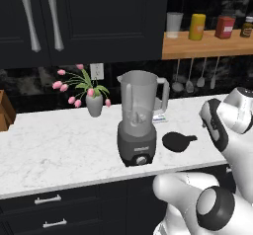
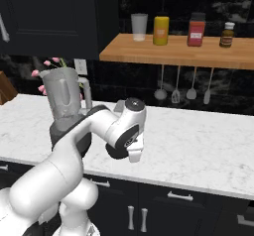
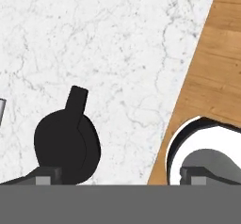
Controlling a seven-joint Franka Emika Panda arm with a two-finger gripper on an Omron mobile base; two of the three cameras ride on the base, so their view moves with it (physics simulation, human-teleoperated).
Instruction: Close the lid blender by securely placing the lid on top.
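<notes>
The blender (image 1: 137, 130) stands on the white marble counter (image 1: 59, 145), its tall translucent grey jar open at the top on a dark base with a front knob. The lid (image 1: 177, 141), a flat black disc with a short tab, lies on the counter just right of the blender. In the hand view the lid (image 3: 66, 145) lies at lower left, tab pointing up. My gripper (image 3: 121, 177) is open above the counter's front edge; the left fingertip (image 3: 47, 176) is next to the lid, and nothing is between the fingers. In the right base view my arm hides part of the lid, and the jar (image 2: 62, 98) shows behind it.
A grey vase of pink tulips (image 1: 94, 103) stands left of the blender at the back. A wooden shelf (image 1: 207, 45) with a cup and jars hangs above the counter's right part, with utensils (image 1: 190, 81) hanging under it. Wood floor (image 3: 212, 77) shows past the counter edge.
</notes>
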